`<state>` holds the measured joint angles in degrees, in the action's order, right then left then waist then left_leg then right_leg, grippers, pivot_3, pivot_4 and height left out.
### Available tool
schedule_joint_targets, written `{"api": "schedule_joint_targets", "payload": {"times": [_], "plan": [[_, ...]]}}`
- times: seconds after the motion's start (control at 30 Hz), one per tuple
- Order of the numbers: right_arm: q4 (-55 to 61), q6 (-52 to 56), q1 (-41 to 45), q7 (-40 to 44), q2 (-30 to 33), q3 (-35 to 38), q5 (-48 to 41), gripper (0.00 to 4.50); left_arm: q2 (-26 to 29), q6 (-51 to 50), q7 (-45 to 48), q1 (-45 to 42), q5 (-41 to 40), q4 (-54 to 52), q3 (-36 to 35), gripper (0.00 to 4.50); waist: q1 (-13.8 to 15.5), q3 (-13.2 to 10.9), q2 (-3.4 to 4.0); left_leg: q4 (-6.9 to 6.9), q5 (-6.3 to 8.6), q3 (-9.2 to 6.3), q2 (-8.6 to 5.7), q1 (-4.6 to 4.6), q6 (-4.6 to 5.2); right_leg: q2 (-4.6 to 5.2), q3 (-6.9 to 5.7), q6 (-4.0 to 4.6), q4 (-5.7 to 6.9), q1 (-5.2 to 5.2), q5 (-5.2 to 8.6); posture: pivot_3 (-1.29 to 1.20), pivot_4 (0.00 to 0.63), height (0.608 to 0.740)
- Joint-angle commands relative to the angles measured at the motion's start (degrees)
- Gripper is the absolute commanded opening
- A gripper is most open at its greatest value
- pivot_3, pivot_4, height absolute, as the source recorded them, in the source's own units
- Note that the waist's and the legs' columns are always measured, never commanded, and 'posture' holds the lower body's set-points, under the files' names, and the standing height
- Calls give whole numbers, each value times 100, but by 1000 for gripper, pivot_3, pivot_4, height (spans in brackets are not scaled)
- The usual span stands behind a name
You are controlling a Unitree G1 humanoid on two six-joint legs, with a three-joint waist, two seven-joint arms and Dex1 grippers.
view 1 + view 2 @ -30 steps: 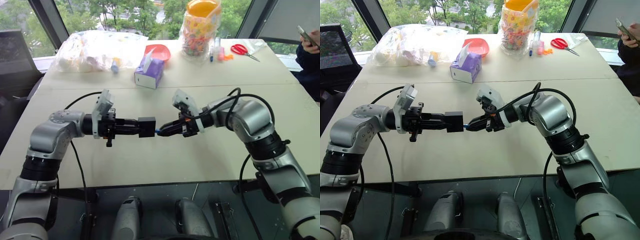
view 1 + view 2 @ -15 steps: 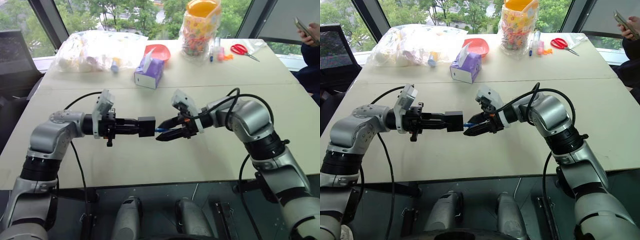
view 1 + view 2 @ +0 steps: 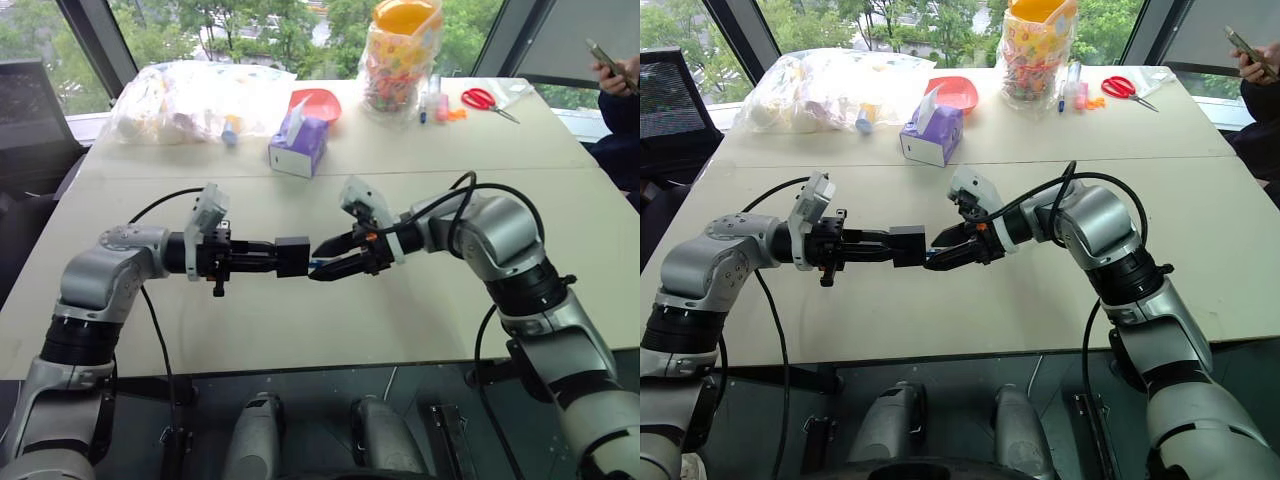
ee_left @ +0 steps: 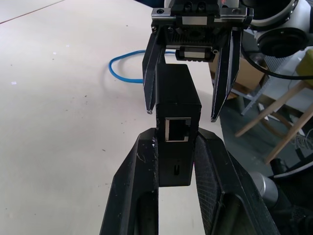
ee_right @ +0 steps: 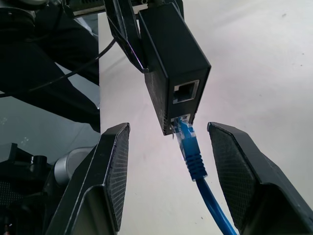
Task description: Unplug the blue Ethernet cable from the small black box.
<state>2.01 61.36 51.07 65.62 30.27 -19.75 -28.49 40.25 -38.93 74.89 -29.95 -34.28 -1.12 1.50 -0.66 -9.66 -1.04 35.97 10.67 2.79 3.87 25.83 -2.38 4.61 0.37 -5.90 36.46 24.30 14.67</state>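
My left gripper [image 3: 276, 257] is shut on the small black box [image 3: 293, 255] and holds it level above the table. The left wrist view has the box [image 4: 176, 88] between my fingers with one empty socket facing the camera. The blue Ethernet cable [image 5: 191, 155] has its plug tip at the mouth of the box's [image 5: 171, 49] lower socket and hangs tilted from it. My right gripper [image 5: 168, 128] is open, one finger on each side of the plug, touching neither plug nor box. A loop of the cable [image 4: 122, 73] lies on the table.
At the back of the table [image 3: 330, 330] are a purple tissue box [image 3: 298, 145], a red bowl [image 3: 318, 102], a clear plastic bag [image 3: 195, 100], a sweets jar [image 3: 403, 60] and red scissors [image 3: 483, 98]. A person's hand with a phone [image 3: 610, 65] is at the far right.
My right gripper was shut on the blue plug a second ago and has since opened around it. Both arms and the box have stayed in place.
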Motion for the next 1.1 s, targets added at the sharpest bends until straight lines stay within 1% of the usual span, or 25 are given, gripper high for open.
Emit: {"api": "schedule_joint_targets", "payload": {"times": [0.03,0.07,0.17,0.2,0.57,0.7,0.83,1.0,1.1], "plan": [[67,25,143,4,-35,84,-100,2073,84,122,49,-17,-20,-149,-74,440,1,0,0,0,0,0,0,0,0,0,0,0,0,0,0,0,150,735],[70,24,138,2,-38,83,-95,1740,85,123,49,-20,-20,-144,-73,440,0,0,0,0,0,0,0,0,0,0,0,0,0,0,0,0,150,735],[72,17,125,-17,-48,79,-87,207,94,126,68,-29,-14,-128,-78,440,-3,0,0,0,0,0,0,0,0,0,0,1,0,0,0,0,150,735],[71,11,118,-24,-48,78,-83,69,99,128,77,-32,-11,-124,-77,440,-4,0,0,0,0,0,0,0,0,0,0,1,0,0,0,0,150,735],[124,-58,50,-40,0,10,-15,69,107,100,69,-96,-36,-79,-108,440,-2,0,0,0,0,0,0,0,0,0,0,0,0,0,0,0,150,735],[190,-414,-147,-16,260,-241,309,69,181,-29,60,-190,-139,-33,-252,440,-1,0,0,0,0,0,0,0,0,0,0,1,0,0,0,0,150,735],[127,-782,-305,68,571,-305,503,69,313,-212,77,-251,-245,-36,-423,440,3,0,-1,1,0,0,0,0,0,0,0,0,0,0,0,0,150,735],[-58,-1091,-406,172,937,-183,707,69,605,-250,158,-69,-307,-127,-560,440,-8,-2,0,0,0,1,0,-1,0,1,1,2,0,1,1,0,150,735],[-338,-1285,-316,80,949,-5,817,69,646,-214,163,-8,-282,-127,-580,440,-15,-2,0,-2,0,1,0,-1,0,0,1,2,0,3,1,0,150,735]]}}
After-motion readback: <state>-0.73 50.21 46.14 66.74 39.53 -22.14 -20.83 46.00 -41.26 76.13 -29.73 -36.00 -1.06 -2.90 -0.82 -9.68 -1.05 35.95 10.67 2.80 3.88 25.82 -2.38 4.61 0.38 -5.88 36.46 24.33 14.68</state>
